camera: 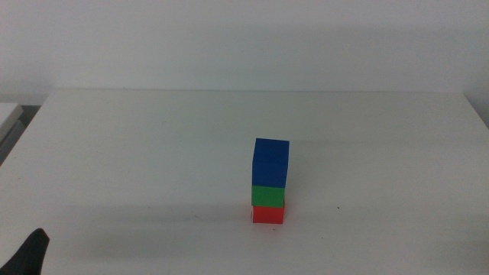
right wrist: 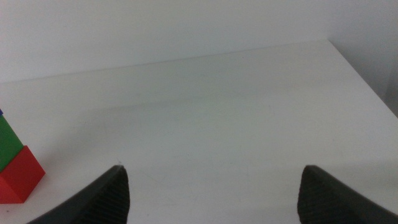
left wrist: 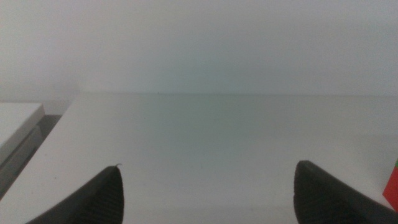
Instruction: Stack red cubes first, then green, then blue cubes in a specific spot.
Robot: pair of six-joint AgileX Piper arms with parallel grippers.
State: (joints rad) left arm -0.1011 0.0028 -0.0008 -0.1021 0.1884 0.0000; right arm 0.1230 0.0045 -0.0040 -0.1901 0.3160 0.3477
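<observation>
White table (camera: 153, 145) | left gripper (left wrist: 208, 193) and right gripper (right wrist: 211, 193) wide open, holding nothing, far from tower | blue cube (camera: 271, 162) on green cube (camera: 269, 195) on red cube (camera: 268, 215) | stacking looks done; next: stay back

The left gripper (left wrist: 208, 193) shows two dark, nearly black jaws with rounded tips and fine ribbed ridges across their inner faces. The right gripper (right wrist: 211, 193) looks the same: two matte dark jaws, curved at the top, with the same close ribbing. In the middle view only a dark pointed tip (camera: 27, 252) shows.
</observation>
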